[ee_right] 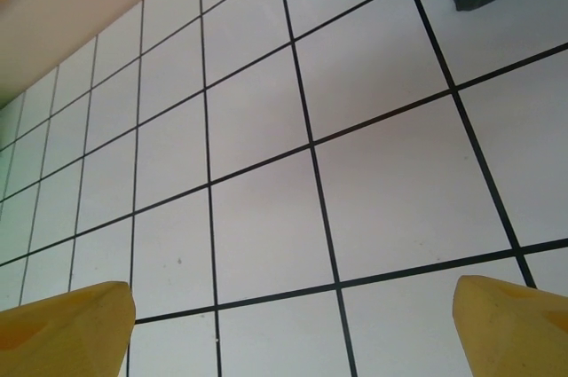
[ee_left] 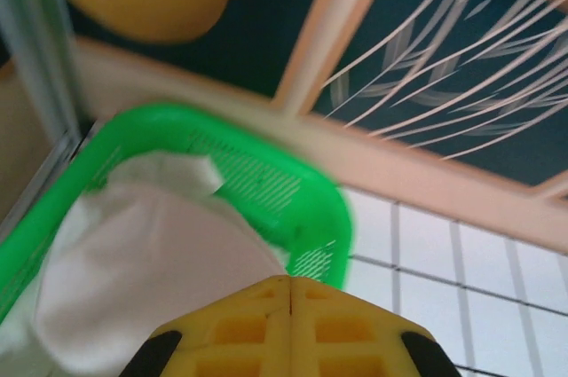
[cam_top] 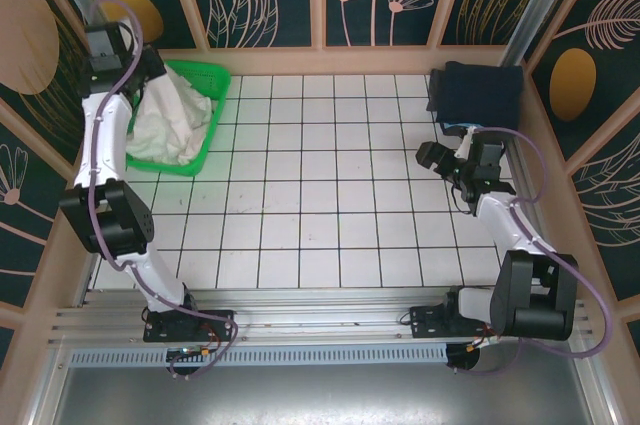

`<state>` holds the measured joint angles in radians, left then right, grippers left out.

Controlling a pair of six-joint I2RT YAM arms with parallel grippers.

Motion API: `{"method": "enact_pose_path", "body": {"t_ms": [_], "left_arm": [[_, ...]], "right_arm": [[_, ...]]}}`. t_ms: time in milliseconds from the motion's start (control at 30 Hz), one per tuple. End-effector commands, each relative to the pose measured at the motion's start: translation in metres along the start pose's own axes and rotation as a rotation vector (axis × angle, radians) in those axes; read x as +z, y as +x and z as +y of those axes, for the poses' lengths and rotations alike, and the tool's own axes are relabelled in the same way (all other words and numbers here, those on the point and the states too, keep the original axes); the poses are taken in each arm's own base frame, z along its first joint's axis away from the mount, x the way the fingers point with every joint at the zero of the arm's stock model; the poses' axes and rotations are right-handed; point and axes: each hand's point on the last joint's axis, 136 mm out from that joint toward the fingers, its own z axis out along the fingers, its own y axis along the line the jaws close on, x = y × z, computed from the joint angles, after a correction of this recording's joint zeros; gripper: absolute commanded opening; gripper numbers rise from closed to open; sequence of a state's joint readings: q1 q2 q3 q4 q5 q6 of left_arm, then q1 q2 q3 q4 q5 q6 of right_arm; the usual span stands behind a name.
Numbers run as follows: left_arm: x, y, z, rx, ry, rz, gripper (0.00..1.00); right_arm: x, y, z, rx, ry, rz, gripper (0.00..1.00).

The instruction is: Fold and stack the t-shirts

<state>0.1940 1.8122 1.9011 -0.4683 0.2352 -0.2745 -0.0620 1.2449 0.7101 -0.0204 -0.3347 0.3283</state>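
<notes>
Jaws, left: clenched, the two yellow fingertips pressed flat together along their seam; I cannot tell whether a pinch of cloth is caught between them.
Jaws, right: released, the yellow fingertips spread wide with nothing between them, hanging over bare tiles.
Under left jaws: crumpled plain white cloth t-shirts, heaped in a bright green slotted plastic basket at the far left corner of the surface.
Under right jaws: white square-tiled surface with dark grout lines.
Far right corner: dark navy folded cloth pile, just beyond the right arm.
Step, as judged: drawing one shirt out of the basket; none is spread or folded on the tiles yet.
Risk, thin grip: a shallow pinch could let the soft cloth slide free as the arm lifts.
Risk, tangle: the shirts lie bunched together, so one may drag a second along, or pull the light basket with it.
Risk, snag: cloth near the rim could catch on the basket's slots and tip it.
</notes>
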Motion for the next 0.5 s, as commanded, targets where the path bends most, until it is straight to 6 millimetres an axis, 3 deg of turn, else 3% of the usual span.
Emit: {"method": "enact_pose_path", "body": {"t_ms": [0,100,133,233,367,433,467], "left_arm": [[-0.077,-0.081,-0.093,0.110,0.282,-0.230,0.00],[-0.145,-0.121,-0.187,0.235,0.513,-0.409,0.00],[-0.166,-0.124,-0.219,0.267,0.609,-0.444,0.00],[-0.217,-0.123,-0.288,0.303,0.858,-0.511,0.00],[-0.273,-0.102,-0.352,0.337,1.136,-0.555,0.00],[-0.294,-0.094,-0.367,0.360,1.227,-0.565,0.00],[-0.294,-0.093,-0.367,0.349,1.226,-0.557,0.00]], "right_arm": [[-0.009,-0.012,0.023,-0.008,-0.089,-0.052,0.92],[-0.013,-0.015,0.032,-0.003,-0.128,-0.070,0.92],[-0.014,-0.017,0.036,-0.001,-0.144,-0.078,0.91],[-0.017,-0.019,0.046,0.005,-0.183,-0.087,0.90],[-0.024,-0.021,0.062,-0.038,-0.230,-0.086,0.89],[-0.028,-0.021,0.066,-0.070,-0.222,-0.087,0.89],[-0.030,-0.022,0.066,-0.077,-0.215,-0.089,0.89]]}}
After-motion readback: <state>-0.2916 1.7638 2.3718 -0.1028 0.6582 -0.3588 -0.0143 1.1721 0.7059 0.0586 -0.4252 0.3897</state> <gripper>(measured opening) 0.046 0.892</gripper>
